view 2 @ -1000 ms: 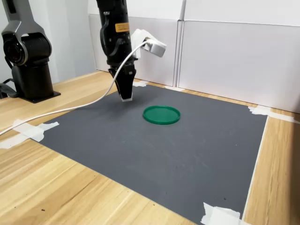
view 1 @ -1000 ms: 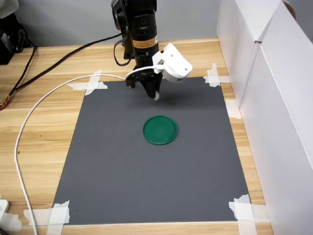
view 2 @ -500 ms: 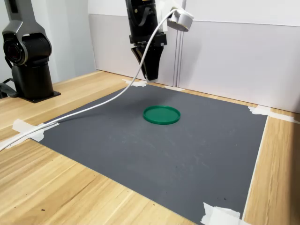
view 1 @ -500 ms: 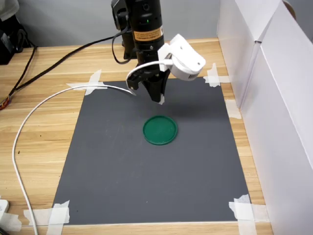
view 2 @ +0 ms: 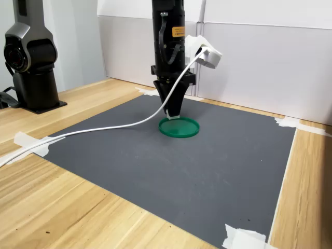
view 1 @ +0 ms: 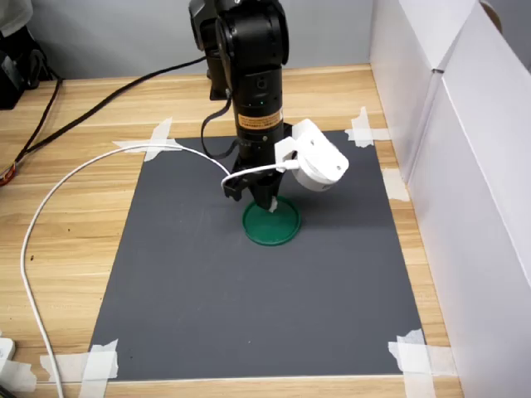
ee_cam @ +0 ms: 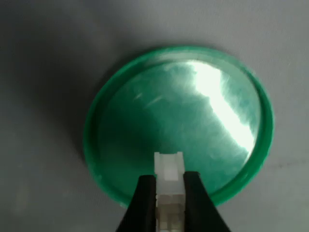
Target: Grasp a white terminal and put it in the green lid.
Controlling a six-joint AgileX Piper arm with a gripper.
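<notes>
Grip: my black fingers (ee_cam: 169,195) clench the tiny white blocky plastic terminal (ee_cam: 169,169).
Risk: the flat round dark-green plastic lid's (ee_cam: 251,159) rim lies just below; releasing here could bounce it out.

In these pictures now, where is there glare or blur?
Wrist view: a bright glare streak crosses the green lid, and the white terminal in the gripper looks soft. First exterior view: even light, and the arm's faint shadow lies on the grey mat. Second exterior view: sharp, no glare.
</notes>
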